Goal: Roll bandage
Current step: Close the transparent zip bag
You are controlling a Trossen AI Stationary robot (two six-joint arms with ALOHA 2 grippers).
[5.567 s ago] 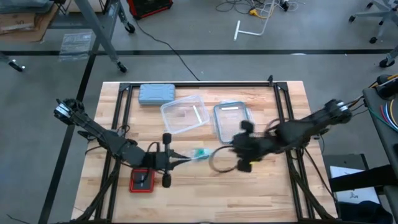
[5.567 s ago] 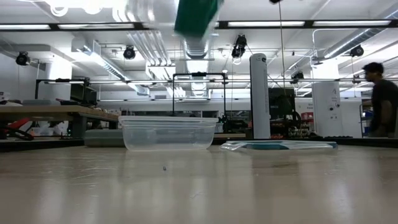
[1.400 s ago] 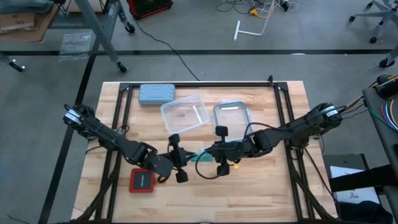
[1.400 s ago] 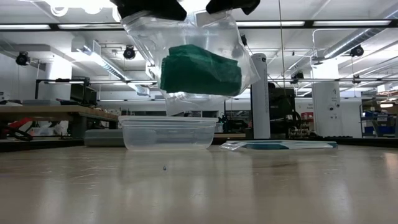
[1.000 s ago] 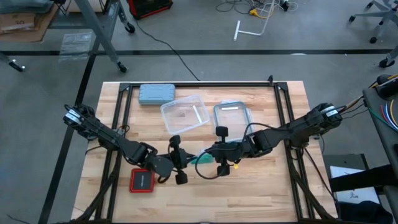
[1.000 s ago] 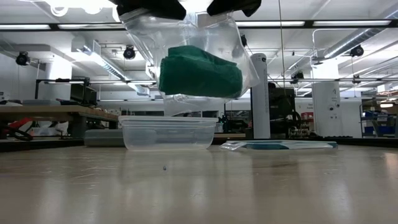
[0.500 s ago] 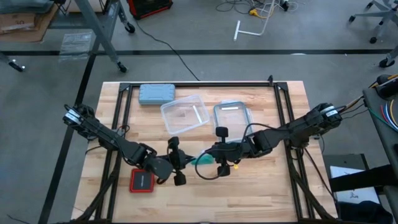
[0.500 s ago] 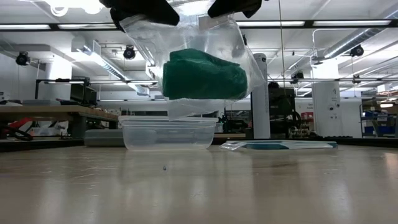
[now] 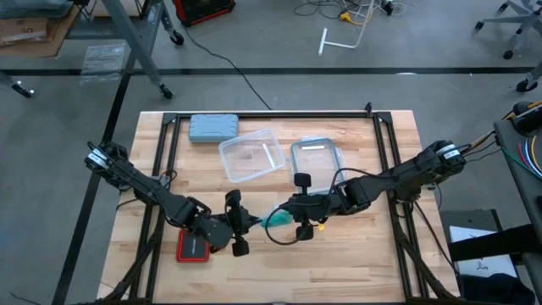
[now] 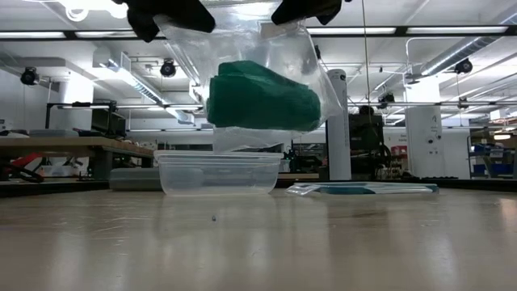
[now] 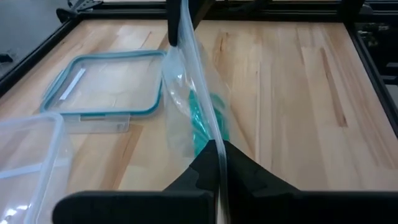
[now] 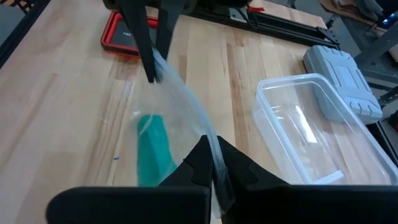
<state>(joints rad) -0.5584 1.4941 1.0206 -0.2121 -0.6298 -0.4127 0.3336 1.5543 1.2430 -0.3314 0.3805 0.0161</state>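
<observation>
A clear plastic bag (image 10: 250, 81) hangs above the table's middle, stretched between my two grippers. Inside it lies the teal-green bandage (image 10: 262, 101), bunched low in the bag; it also shows in the high view (image 9: 277, 219) and both wrist views (image 11: 202, 124) (image 12: 152, 155). My left gripper (image 9: 246, 223) is shut on the bag's left top corner. My right gripper (image 9: 286, 213) is shut on the right top corner. The two face each other across the bag. My left gripper pinches the bag's top edge (image 11: 217, 163) between its two fingers, coming level from the table's left. The bag hangs below, clear of the table. My right gripper pinches the top edge at the opposite end (image 12: 214, 155) between its two fingers, level from the right. The edge runs taut between the two grippers.
A clear open container (image 9: 251, 155) and its teal-rimmed lid (image 9: 315, 161) lie behind the bag. A grey-blue case (image 9: 212, 127) sits at the far left, and a red flat thing (image 9: 193, 246) lies near the left arm. Bare wood lies toward the near edge.
My left gripper has drawn back a little toward the table's left and near edge, still shut on the bag. The bag's top edge has been pulled wider, and the bandage inside has shifted slightly right. My right gripper has stayed in place.
</observation>
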